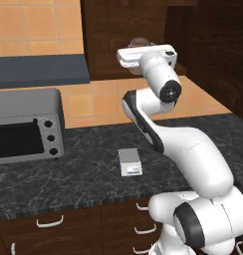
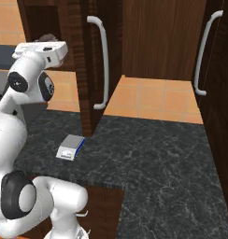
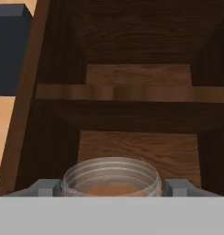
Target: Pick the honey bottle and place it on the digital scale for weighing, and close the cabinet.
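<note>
The honey bottle [image 3: 111, 176] stands inside the open cabinet [image 3: 137, 41], its clear ribbed neck rising between my two fingertips [image 3: 46, 187]. My gripper [image 3: 111, 187] hugs the bottle's neck from both sides and looks shut on it. From the base, the bottle's top [image 1: 138, 42] pokes up just behind my raised hand, and so does the bottle [image 2: 46, 37] from the right. The digital scale [image 1: 129, 162] lies flat on the dark counter well below my hand, with nothing on its plate. On the right side the digital scale [image 2: 70, 147] sits near the open cabinet door [image 2: 86, 70].
A grey toaster oven [image 1: 26, 124] stands at the counter's left. The open door's silver bar handle [image 2: 103, 65] hangs beside my arm. Another dark door with a handle [image 2: 203, 53] lines the right. Drawers [image 1: 50, 221] run under the counter edge.
</note>
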Controlling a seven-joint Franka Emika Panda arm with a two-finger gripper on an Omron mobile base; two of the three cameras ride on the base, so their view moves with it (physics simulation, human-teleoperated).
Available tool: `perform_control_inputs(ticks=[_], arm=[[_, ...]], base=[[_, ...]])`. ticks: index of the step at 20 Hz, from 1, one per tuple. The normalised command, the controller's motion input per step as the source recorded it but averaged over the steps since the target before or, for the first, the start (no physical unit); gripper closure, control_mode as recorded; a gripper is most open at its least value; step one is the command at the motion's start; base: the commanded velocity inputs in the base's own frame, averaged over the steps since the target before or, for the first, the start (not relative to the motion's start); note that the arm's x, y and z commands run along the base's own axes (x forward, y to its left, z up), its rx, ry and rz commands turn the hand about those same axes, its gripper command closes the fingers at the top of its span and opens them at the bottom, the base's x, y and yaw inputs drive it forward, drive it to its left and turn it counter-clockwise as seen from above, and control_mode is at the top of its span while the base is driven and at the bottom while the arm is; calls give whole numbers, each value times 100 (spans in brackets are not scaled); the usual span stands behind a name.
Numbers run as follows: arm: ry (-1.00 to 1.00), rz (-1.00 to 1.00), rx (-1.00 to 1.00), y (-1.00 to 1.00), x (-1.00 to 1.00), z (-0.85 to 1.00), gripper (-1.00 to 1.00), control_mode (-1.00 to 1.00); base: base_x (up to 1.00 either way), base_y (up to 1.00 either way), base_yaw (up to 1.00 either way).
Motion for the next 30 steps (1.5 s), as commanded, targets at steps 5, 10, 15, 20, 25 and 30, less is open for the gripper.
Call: perform_control_inputs(ticks=[5,10,15,20,25,30], arm=[[21,3,0,0,-100,7,100,-100],[12,22,-4,0,-52,-50,100,-100],[2,47,-1,-18,24,-87,100,-100],[13,45,-7,1,44,-93,100,-100],[21,29,-10,14,52,-76,100,-100],[1,19,0,-4,16,-54,100,-100]], base=[[0,0,0],[0,0,0],[0,0,0],[0,0,0],[0,0,0],[0,0,0]])
